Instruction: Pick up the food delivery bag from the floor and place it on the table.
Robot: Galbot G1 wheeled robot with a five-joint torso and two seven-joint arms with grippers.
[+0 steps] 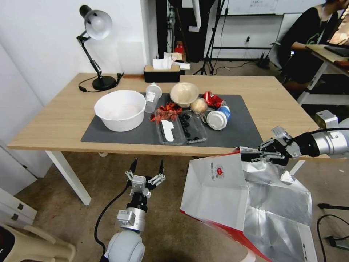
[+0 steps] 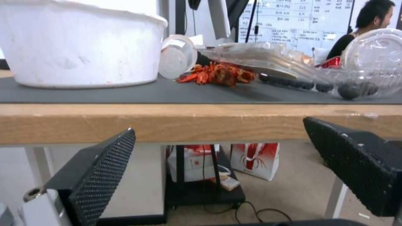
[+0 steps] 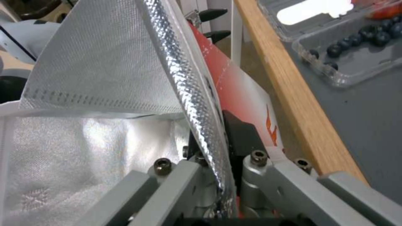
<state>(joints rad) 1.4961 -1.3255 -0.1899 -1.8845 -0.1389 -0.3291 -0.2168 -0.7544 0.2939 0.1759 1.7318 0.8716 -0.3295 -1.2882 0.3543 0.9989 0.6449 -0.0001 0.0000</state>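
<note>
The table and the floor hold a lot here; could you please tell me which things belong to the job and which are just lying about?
Job:
bag, pinched at its rim by the right gripper
table

Lying about:
left gripper, open below the table edge
white bowl
desk lamp
tissue box
berry tray

food delivery bag (image 1: 218, 189): lower end cut off by the head view's bottom edge; strap handles hidden. printing under its red logo (image 1: 219, 170) probably too small to read.
</note>
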